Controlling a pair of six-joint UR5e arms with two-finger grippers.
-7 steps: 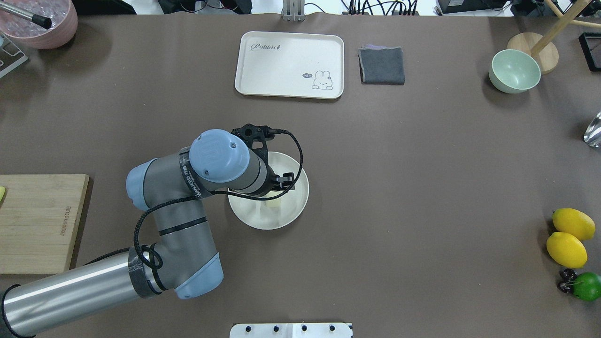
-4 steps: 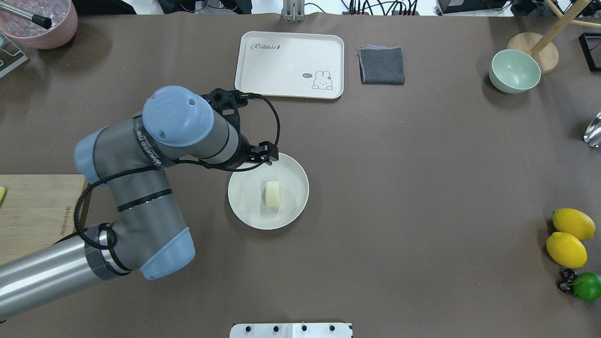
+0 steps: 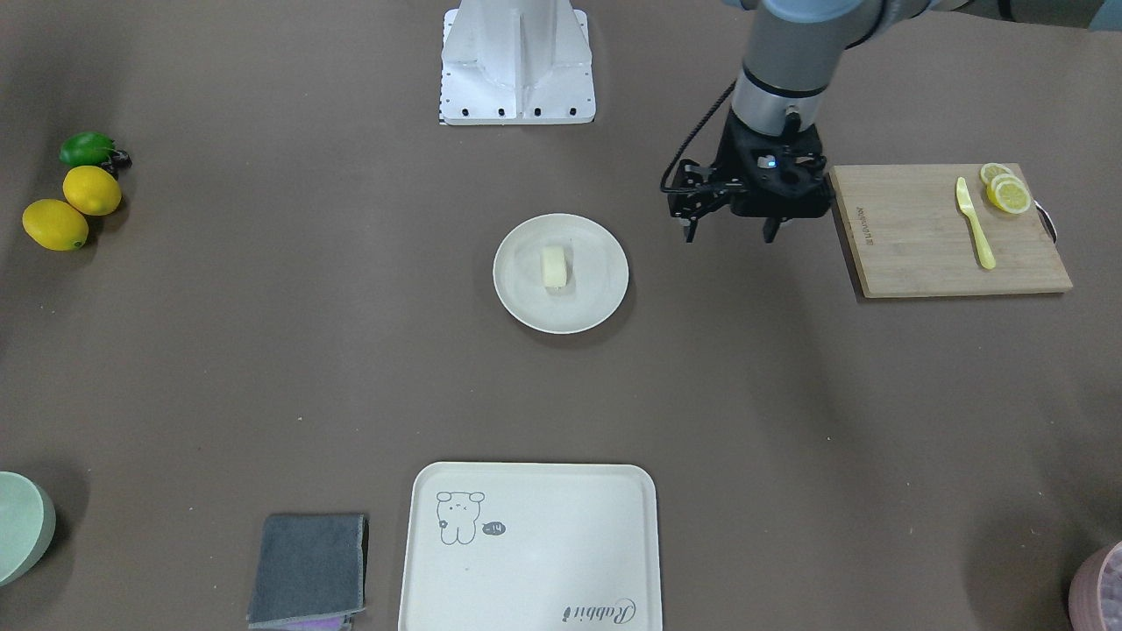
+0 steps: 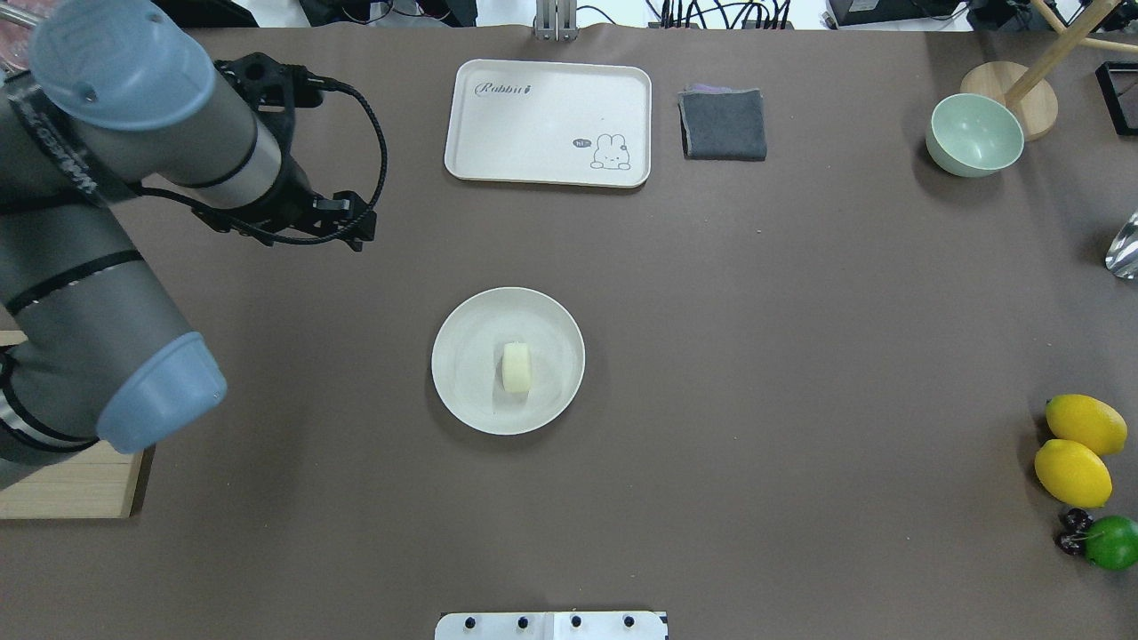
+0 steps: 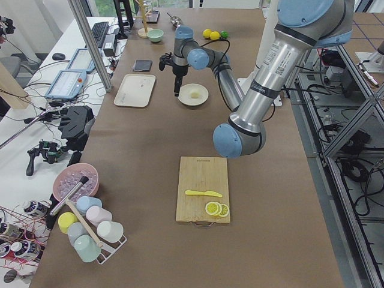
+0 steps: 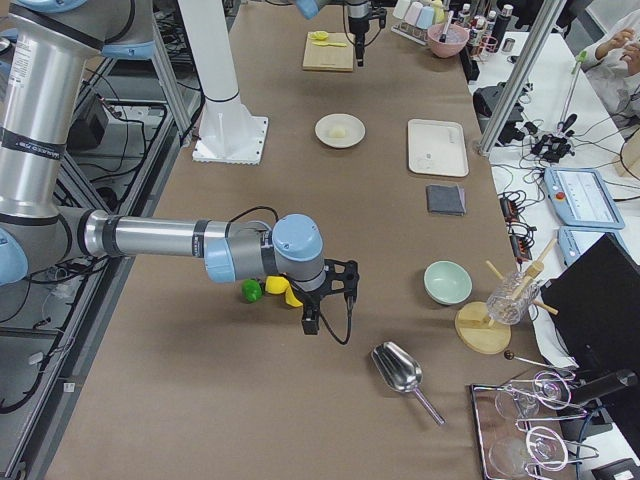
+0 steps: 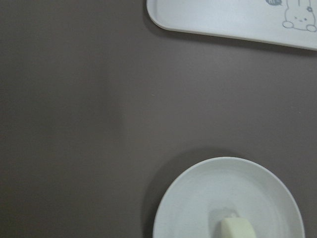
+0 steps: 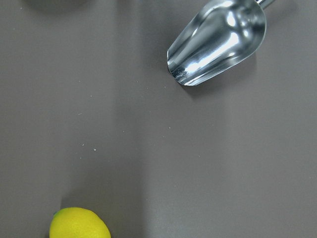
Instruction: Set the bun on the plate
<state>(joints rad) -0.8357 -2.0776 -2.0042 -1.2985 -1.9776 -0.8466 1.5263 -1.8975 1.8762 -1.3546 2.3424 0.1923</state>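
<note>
The bun [image 4: 516, 367], a small pale cream lump, lies near the middle of the round off-white plate [image 4: 462, 391], with nothing touching it. It also shows on the plate [image 3: 600, 302] in the front-facing view and at the bottom of the left wrist view as the bun [image 7: 237, 229]. My left gripper [image 3: 730, 231] hangs open and empty above bare table, between the plate and the wooden board. My right gripper [image 6: 310, 322] shows only in the exterior right view, beside the lemons; whether it is open or shut I cannot tell.
A cream tray [image 4: 548, 122] with a drawing, a grey cloth [image 4: 723, 124] and a green bowl [image 4: 974, 133] line the far side. Lemons [image 4: 1085, 425] and a lime [image 4: 1111, 540] sit at the right. A cutting board [image 3: 912, 237] holds lemon slices [image 3: 1006, 191] and a knife [image 3: 975, 223]. A metal scoop [image 8: 218, 39] lies near the right wrist.
My left arm has pulled up and away from over the plate, moving left and toward the far side. The bun stays lying on the plate, uncovered.
</note>
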